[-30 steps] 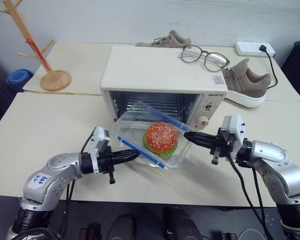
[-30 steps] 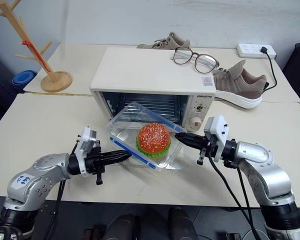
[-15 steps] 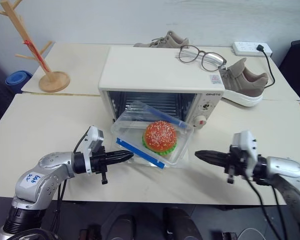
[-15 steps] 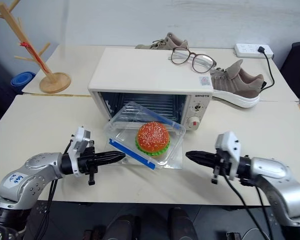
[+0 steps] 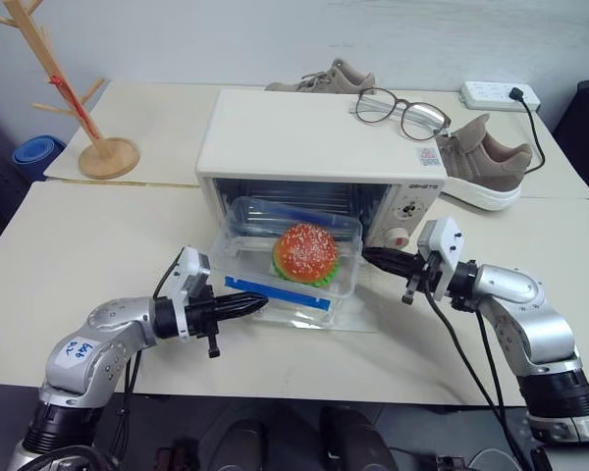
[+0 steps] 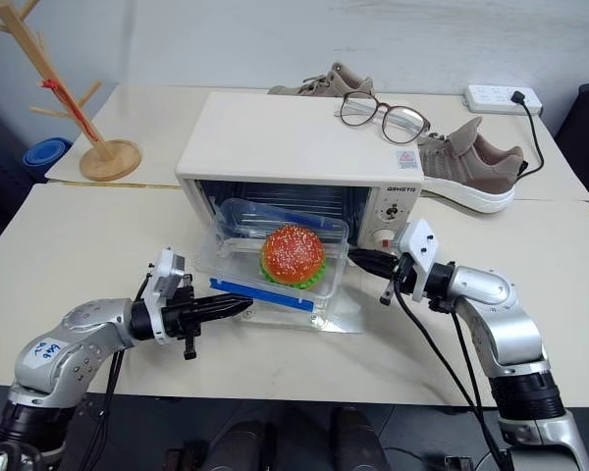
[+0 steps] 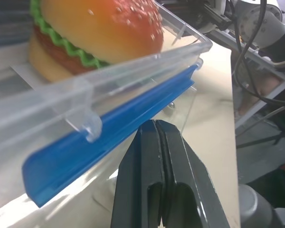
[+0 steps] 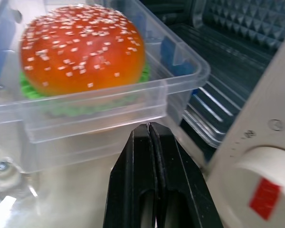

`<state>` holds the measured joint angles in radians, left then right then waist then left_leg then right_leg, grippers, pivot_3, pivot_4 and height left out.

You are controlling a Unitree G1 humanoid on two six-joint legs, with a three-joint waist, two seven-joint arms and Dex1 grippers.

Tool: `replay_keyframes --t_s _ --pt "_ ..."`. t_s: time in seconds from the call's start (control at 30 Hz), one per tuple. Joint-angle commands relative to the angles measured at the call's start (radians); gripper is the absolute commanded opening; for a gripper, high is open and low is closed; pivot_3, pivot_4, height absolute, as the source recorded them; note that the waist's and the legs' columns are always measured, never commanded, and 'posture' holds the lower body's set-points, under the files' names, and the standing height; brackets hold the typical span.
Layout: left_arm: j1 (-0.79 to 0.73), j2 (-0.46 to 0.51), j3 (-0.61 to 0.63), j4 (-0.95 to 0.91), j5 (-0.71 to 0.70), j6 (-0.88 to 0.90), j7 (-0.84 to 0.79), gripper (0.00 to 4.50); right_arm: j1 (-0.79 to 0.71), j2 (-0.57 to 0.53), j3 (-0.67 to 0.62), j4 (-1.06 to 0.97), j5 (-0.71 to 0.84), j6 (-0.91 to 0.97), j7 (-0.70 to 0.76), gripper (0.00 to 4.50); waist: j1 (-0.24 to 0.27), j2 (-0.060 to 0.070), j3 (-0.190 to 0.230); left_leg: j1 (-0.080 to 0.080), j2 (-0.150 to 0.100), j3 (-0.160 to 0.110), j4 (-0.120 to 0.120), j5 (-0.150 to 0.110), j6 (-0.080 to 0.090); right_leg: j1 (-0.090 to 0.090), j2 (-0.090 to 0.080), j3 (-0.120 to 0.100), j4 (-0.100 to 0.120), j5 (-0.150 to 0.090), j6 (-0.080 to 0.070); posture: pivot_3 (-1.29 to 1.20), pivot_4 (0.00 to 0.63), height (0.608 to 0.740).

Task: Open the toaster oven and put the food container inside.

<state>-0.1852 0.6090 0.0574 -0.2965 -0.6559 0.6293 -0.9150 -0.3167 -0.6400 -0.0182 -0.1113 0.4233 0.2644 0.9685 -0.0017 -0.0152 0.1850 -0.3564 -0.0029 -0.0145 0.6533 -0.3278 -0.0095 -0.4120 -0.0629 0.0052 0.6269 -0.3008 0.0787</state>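
The food container sits on the lowered glass door of the toaster oven, with its far end at the mouth of the oven cavity. The toy hamburger is visible through the clear walls. One second ago the container lay tilted and skewed on the door, further out from the opening; it now lies squarer to the oven front and closer in. Half a second ago the right gripper was well back from the container; it now sits just beside the container's right end, below the red knob. The left gripper remains at the near blue clip strip, as before.

Both sets of jaws are fully closed and hold nothing. In the left wrist view the closed tips stand just under the blue strip; whether they touch it cannot be determined. In the right wrist view the closed tips stand just short of the container wall, with the wire rack beyond.

The oven cavity stands open behind the container. The worktop offers free surface to the left and right of the door.

On the oven's top lie glasses. Shoes, a power strip and a wooden rack stand further back. The door's transparent edges are hard to make out against the worktop.
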Motion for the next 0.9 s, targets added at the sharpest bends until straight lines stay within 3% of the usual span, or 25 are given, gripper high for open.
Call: replay_keyframes --t_s 0.03,0.23,0.33,0.53,0.63,0.9 --pt "0.004 0.011 0.020 -0.001 0.010 -0.034 -0.006 0.00 0.081 -0.096 -0.082 -0.106 0.092 0.046 0.104 0.05 0.006 0.000 0.000 0.000 0.000 -0.001 0.000 0.000 0.000 0.000 0.000 -0.001 0.000 0.000 0.000 0.00 0.150 0.740" --pt "0.069 0.086 0.068 -0.037 -0.018 -0.011 -0.045 0.00 0.269 -0.202 -0.081 -0.305 0.229 0.209 0.185 0.05 -0.004 0.000 0.000 0.001 0.001 0.000 -0.001 -0.001 0.001 0.001 0.000 0.001 -0.001 0.000 0.000 0.00 0.150 0.740" --pt "0.091 0.077 0.116 -0.054 -0.063 0.009 -0.020 0.00 0.262 -0.144 -0.016 -0.371 0.265 0.261 0.142 0.05 -0.009 0.000 0.000 0.002 0.002 0.000 -0.001 0.000 0.001 0.002 0.001 0.001 0.001 0.000 0.000 0.00 0.150 0.740" --pt "0.059 0.002 0.077 -0.035 0.010 -0.049 0.065 0.00 0.124 0.008 0.085 -0.301 0.167 0.216 0.035 0.05 -0.001 0.000 0.000 0.002 0.001 -0.001 -0.001 0.000 0.000 0.001 0.000 0.000 0.000 0.000 0.000 0.00 0.150 0.740" --pt "0.013 -0.063 0.068 -0.015 0.027 -0.067 0.128 0.00 0.058 0.101 0.089 -0.234 0.095 0.149 -0.061 0.05 0.005 0.000 0.000 -0.001 0.000 -0.002 0.001 0.000 0.000 0.000 -0.001 -0.001 -0.001 0.000 0.000 0.00 0.150 0.740" --pt "-0.093 -0.200 0.064 0.063 0.069 -0.129 0.252 0.00 -0.054 0.196 0.114 -0.075 -0.028 0.011 -0.106 0.05 -0.003 0.000 0.000 -0.002 -0.001 -0.001 0.003 0.000 -0.001 -0.001 0.000 -0.001 0.001 0.001 0.001 0.00 0.150 0.740"
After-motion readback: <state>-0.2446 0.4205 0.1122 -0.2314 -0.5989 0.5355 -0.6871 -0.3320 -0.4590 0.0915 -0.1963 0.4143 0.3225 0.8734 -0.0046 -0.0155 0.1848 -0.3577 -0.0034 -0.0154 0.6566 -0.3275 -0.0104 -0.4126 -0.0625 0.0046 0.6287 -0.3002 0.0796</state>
